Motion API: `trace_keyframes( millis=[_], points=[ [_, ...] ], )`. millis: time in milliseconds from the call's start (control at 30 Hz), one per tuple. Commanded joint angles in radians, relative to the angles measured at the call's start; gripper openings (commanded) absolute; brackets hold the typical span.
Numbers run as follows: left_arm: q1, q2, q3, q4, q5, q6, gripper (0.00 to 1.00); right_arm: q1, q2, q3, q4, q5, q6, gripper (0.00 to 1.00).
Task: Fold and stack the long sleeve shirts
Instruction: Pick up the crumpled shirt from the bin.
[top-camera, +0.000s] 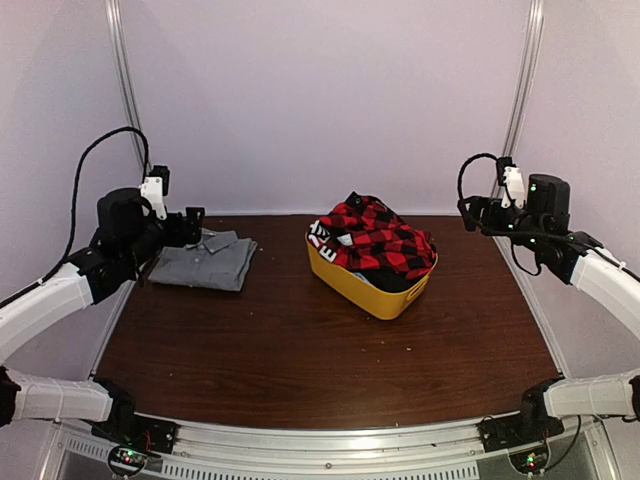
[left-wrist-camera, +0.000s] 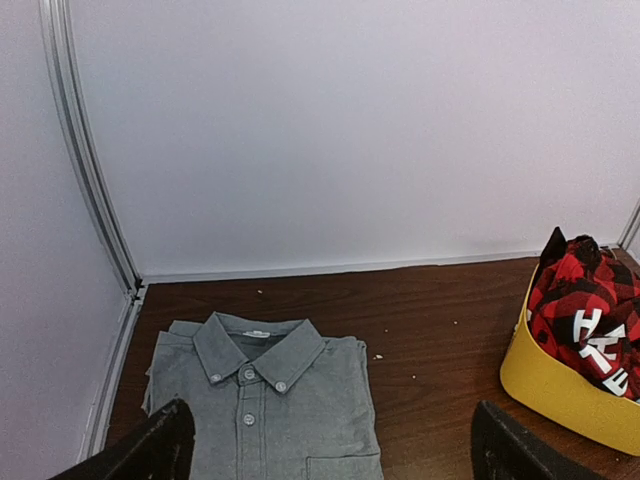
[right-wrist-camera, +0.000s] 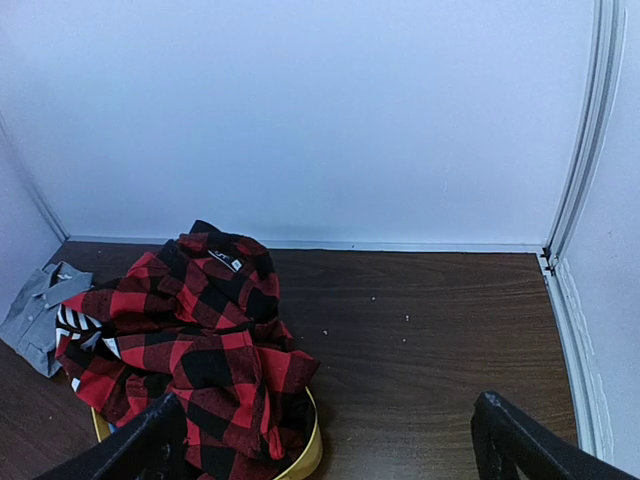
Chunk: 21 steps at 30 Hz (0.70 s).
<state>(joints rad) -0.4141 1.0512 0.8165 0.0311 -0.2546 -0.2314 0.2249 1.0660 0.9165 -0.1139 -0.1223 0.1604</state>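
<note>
Brown table (top-camera: 300, 350); grey shirt (top-camera: 205, 263), collar (top-camera: 216, 241) toward back wall (top-camera: 320, 100)

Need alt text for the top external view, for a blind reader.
A red-and-black checked shirt lies heaped in a yellow bin at centre; a grey shirt lies folded flat at far left. The left gripper and right gripper hover open and empty at either side.

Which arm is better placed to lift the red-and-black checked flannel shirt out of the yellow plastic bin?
Probably the right: the open right claw hangs near the red-and-black checked flannel shirt heaped in the yellow plastic bin; the open left claw is by the folded grey collared shirt, farther off.
</note>
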Motion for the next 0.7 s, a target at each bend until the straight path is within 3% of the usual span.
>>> trace_keyframes(
  millis=[0,667],
  points=[
    [-0.003,0.003,0.019,0.044,0.004,-0.008,0.98,0.000,-0.004,0.001,0.013,0.003,-0.001,1.00],
    [-0.003,0.064,0.086,-0.067,-0.026,-0.052,0.98,0.035,0.057,0.088,-0.143,-0.047,-0.001,1.00]
  ],
)
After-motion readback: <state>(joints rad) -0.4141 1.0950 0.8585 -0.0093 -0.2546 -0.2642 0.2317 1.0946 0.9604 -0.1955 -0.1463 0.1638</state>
